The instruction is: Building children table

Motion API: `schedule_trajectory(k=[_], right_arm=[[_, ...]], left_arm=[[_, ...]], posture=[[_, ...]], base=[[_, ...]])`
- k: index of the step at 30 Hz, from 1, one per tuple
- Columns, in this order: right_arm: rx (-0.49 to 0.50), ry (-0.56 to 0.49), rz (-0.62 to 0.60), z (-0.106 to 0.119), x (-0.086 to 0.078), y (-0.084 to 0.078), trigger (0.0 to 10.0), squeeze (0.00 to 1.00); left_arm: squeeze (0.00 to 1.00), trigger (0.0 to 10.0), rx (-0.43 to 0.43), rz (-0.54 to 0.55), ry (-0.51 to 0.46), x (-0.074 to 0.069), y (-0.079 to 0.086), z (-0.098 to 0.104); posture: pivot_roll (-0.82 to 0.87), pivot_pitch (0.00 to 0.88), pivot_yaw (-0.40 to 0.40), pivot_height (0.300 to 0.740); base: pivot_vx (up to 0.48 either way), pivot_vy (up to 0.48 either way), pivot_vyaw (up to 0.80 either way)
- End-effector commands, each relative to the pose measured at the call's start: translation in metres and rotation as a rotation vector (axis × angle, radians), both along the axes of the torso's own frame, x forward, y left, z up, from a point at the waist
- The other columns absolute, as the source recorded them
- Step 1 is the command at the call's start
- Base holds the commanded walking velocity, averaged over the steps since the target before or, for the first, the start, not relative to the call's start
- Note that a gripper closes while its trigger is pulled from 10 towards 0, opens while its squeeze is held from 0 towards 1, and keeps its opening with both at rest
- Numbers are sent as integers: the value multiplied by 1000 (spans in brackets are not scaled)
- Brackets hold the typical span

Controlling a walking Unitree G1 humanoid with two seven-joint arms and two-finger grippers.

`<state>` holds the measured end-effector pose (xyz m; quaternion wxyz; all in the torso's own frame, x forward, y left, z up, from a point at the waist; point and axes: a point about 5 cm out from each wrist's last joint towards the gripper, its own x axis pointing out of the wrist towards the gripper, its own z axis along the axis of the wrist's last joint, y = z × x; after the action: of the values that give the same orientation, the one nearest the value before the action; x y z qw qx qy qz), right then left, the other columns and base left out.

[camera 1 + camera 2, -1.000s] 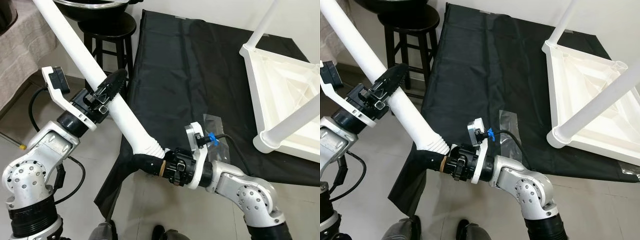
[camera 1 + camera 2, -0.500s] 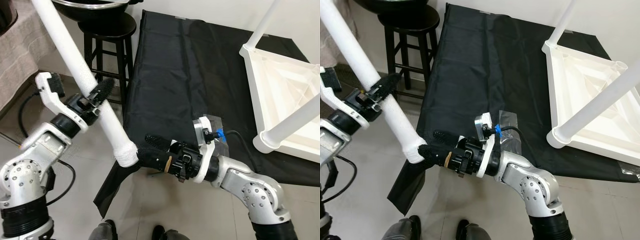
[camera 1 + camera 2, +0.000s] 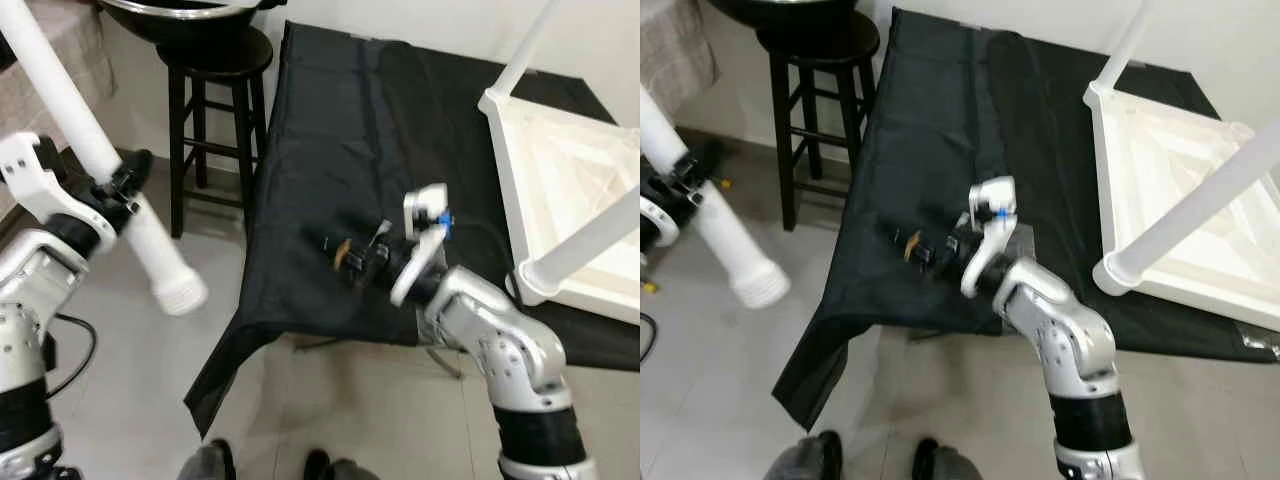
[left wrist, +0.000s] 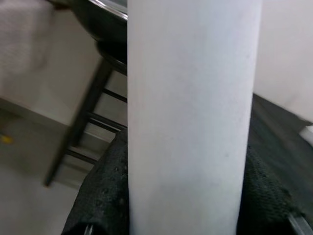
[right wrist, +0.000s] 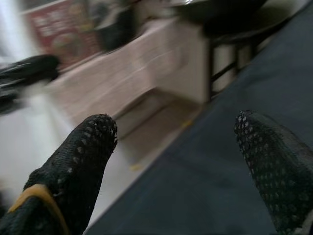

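Note:
My left gripper (image 3: 118, 187) is shut on a long white table leg (image 3: 150, 245), held slanting over the floor with its ribbed end (image 3: 181, 295) hanging free. In the left wrist view the leg (image 4: 190, 112) sits between both black fingers (image 4: 105, 196). My right gripper (image 3: 325, 242) hovers open over the black cloth (image 3: 350, 120), apart from the leg. Its fingertips (image 5: 95, 134) stand wide with nothing between them. The white children's table (image 3: 565, 165) lies upside down at the right, with one fitted leg (image 3: 590, 240) pointing toward me and another leg (image 3: 530, 40) rising at the back.
A dark wooden stool (image 3: 215, 70) carrying a dark bowl stands behind the held leg, beside the cloth's left edge. The cloth's corner (image 3: 225, 370) drapes down toward the tiled floor. My feet (image 3: 215, 465) show at the bottom edge.
My right gripper has let go of the leg's lower end and drawn back over the black cloth. The left arm has swung the leg out to the left, away from the cloth.

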<state>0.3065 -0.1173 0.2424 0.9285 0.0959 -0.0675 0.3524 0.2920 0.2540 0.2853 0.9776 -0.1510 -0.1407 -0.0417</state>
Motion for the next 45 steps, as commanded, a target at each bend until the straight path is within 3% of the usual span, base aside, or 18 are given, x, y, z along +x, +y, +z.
schedule_trajectory(k=[1,5,7,8,9,10,18,27,45], right_arm=[[-64,-59,-111,1,0,-4,10000,0],[-142,-130,-212,5,-3,-6,10000,0],[-197,-179,-279,7,-7,-7,10000,0],[-208,-192,-299,7,-8,-7,10000,0],[-208,-192,-299,7,-8,-7,10000,0],[-220,-211,-349,6,-9,-9,10000,0],[-223,-261,-384,7,-15,-7,10000,0],[-161,-246,-375,1,-24,3,10000,0],[-150,-241,-399,1,-22,2,10000,0]], left_arm=[[0,0,93,81,16,-3,-3,-10],[0,0,180,141,48,-9,-9,-25],[0,0,285,186,83,-15,-17,-38],[0,471,355,196,84,-18,-23,-41],[0,471,355,196,84,-18,-23,-41],[0,10000,411,220,85,-24,-34,-47],[0,10000,382,209,80,-35,-55,-57],[0,10000,430,177,63,-48,-79,-67],[0,10000,459,195,53,-48,-81,-65]], posture=[[99,213,-142,740],[95,211,-139,740],[92,212,-140,740],[90,209,-138,740],[90,209,-138,740],[91,210,-138,740],[92,195,-136,740],[95,178,-131,740],[100,186,-132,740]], base=[[0,0,0],[0,0,0],[0,0,0],[0,0,0],[0,0,0],[0,0,0],[0,0,0],[0,0,0],[-123,0,0]])
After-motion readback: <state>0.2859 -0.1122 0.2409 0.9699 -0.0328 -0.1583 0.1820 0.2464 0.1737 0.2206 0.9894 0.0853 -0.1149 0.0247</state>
